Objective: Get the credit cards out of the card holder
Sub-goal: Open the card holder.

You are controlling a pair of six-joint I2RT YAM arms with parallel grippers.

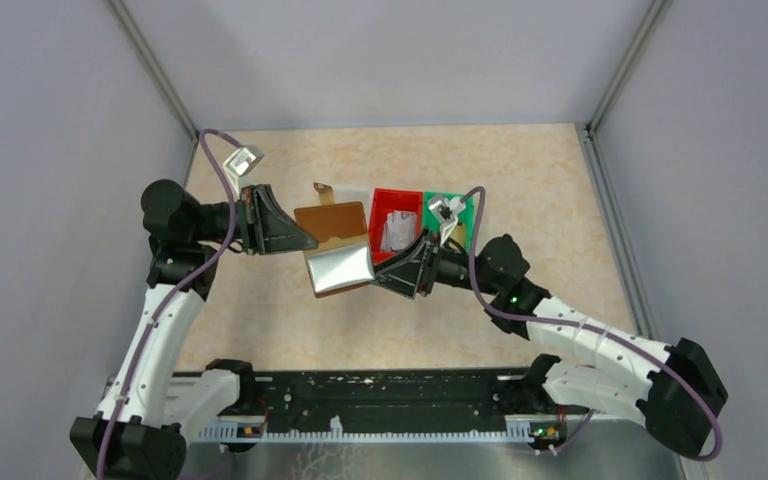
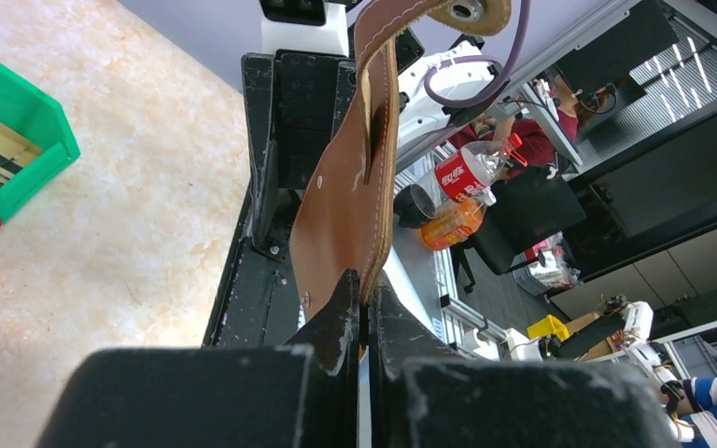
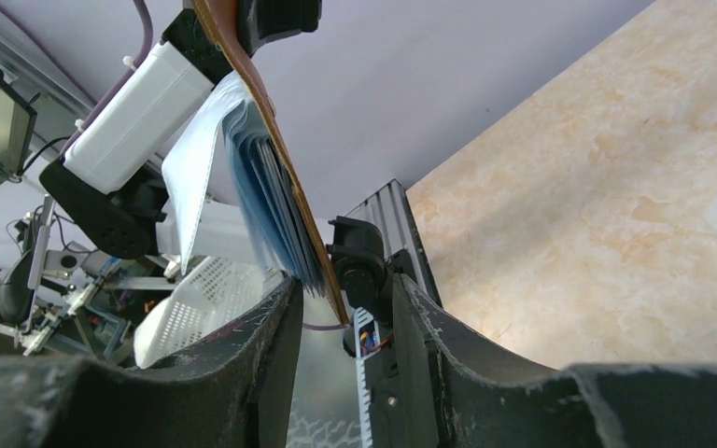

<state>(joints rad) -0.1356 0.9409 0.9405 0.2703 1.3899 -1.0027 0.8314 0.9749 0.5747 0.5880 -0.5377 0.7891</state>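
Observation:
The brown card holder [image 1: 332, 218] hangs open in the air between the two arms. My left gripper [image 1: 308, 242] is shut on its brown leather edge [image 2: 350, 187], fingertips pinched together [image 2: 366, 291]. A silvery sleeve panel [image 1: 342, 268] hangs below the cover. In the right wrist view the bluish clear sleeves [image 3: 275, 210] and the brown cover [image 3: 260, 103] reach down between the fingers of my right gripper [image 3: 341, 297]. Its jaws stand apart around that lower edge, with a gap on the right side. I cannot make out any credit cards inside the sleeves.
A red bin [image 1: 372, 232] with pale flat pieces in it and a green bin [image 1: 470, 213] stand side by side just behind my right gripper [image 1: 385, 272]. The green bin [image 2: 19, 140] also shows at the left of the left wrist view. Grey walls close in the table.

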